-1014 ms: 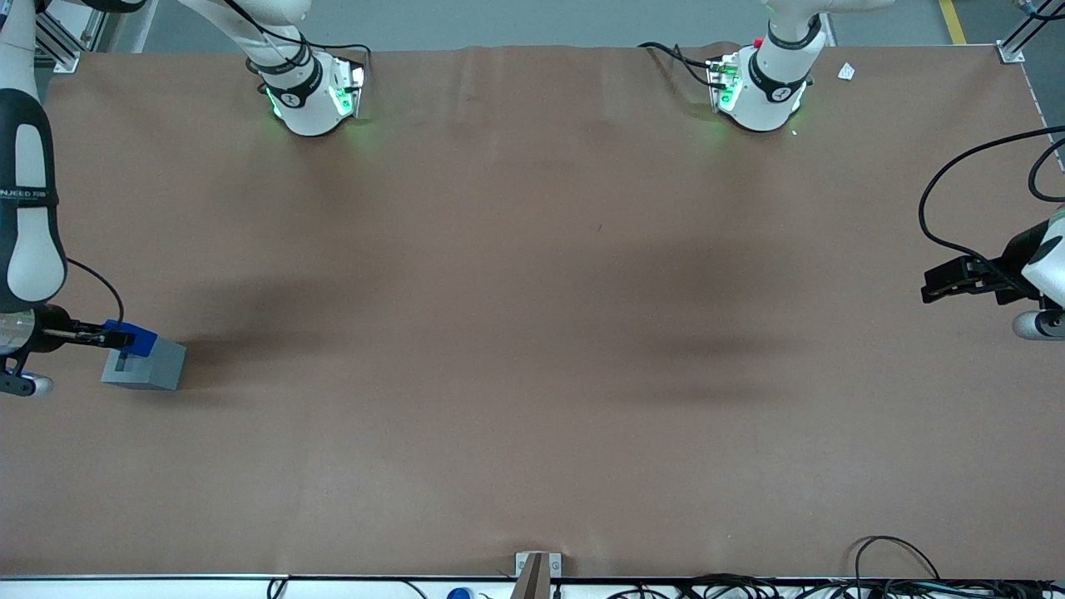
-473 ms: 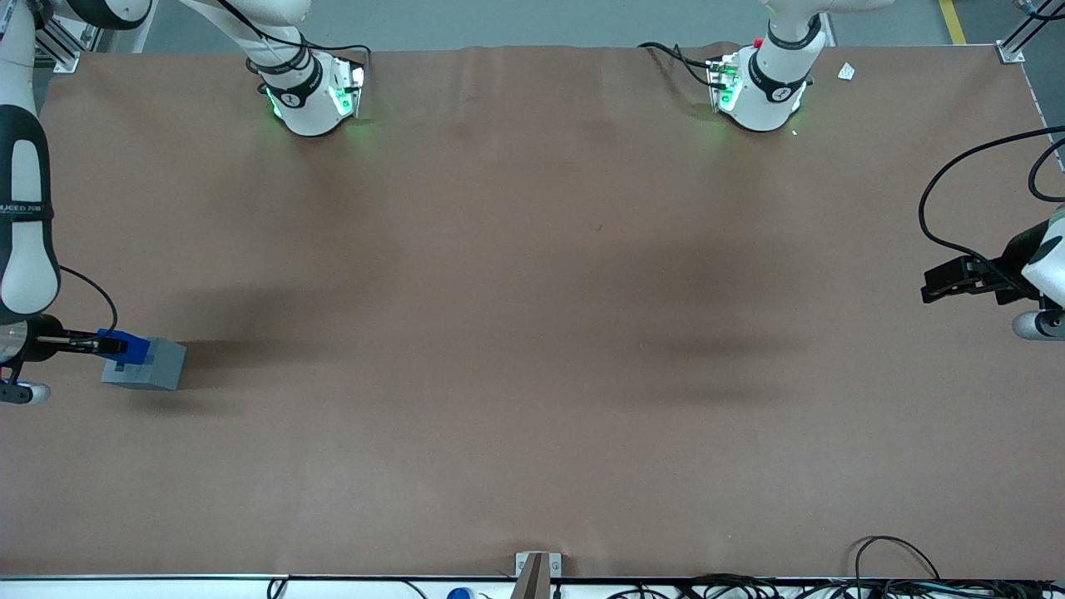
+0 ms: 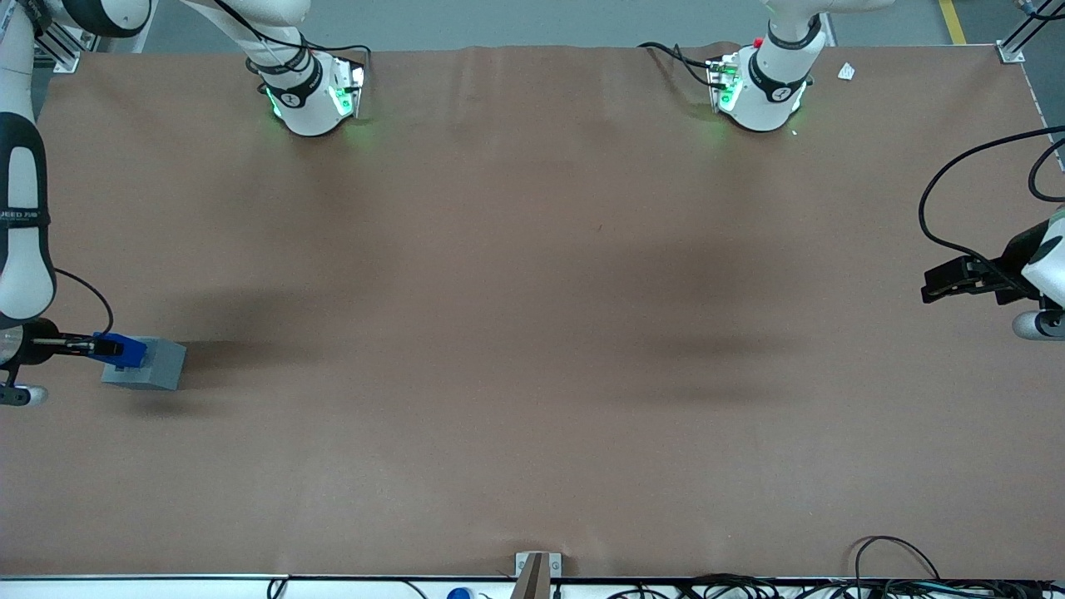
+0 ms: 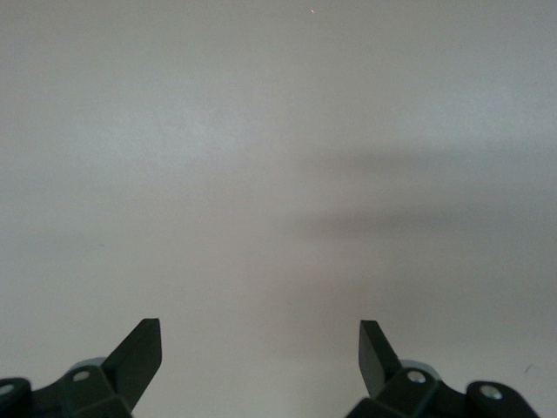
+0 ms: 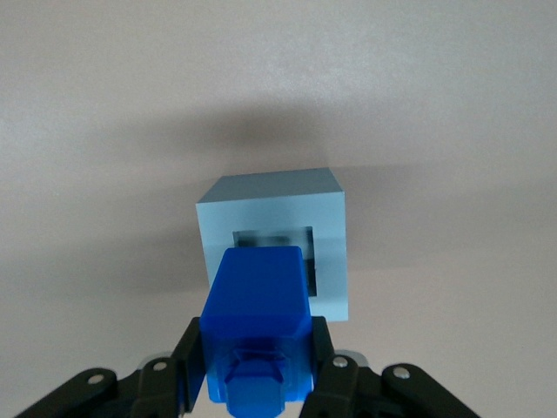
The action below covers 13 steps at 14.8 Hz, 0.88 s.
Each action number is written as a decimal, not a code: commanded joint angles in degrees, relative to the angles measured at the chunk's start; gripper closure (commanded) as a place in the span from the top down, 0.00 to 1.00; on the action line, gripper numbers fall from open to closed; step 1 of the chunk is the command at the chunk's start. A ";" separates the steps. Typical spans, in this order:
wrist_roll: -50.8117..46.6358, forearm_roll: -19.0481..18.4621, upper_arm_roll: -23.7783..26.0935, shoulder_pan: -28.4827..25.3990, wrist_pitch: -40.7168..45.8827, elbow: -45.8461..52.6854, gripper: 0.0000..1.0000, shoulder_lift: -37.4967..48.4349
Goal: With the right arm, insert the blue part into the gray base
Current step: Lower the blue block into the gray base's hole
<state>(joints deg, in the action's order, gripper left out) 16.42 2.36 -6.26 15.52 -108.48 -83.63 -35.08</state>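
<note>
The gray base [image 3: 155,364] sits on the brown table at the working arm's end, its square recess [image 5: 278,248] facing up. My right gripper [image 3: 98,346] is shut on the blue part [image 3: 121,349] and holds it over the base's top. In the right wrist view the black fingers [image 5: 187,361] clamp both sides of the blue part [image 5: 257,326], whose front end overlaps the recess and hides part of it. The gray base [image 5: 326,213] lies just ahead of the gripper [image 5: 255,366]. I cannot tell whether the part touches the base.
The brown table cover [image 3: 532,333] spreads wide toward the parked arm's end. Two white arm pedestals [image 3: 314,91] [image 3: 761,87] stand at the table's back edge. Cables [image 3: 890,574] lie at the front edge.
The right gripper has moved the blue part lower and slightly toward the table's end, so it now sits closer onto the base's top. The base has not moved.
</note>
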 commanded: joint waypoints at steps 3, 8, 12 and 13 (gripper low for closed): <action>1.86 -0.25 0.73 1.00 0.46 1.81 0.01 -1.40; 2.91 -0.33 0.73 1.09 0.37 1.81 0.01 -1.66; 3.97 -0.33 0.73 1.09 -0.07 1.81 0.01 -1.83; 3.88 -0.33 0.73 1.09 -0.15 1.81 0.02 -1.84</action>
<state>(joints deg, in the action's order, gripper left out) 19.45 2.35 -6.27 15.63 -108.60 -83.05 -36.10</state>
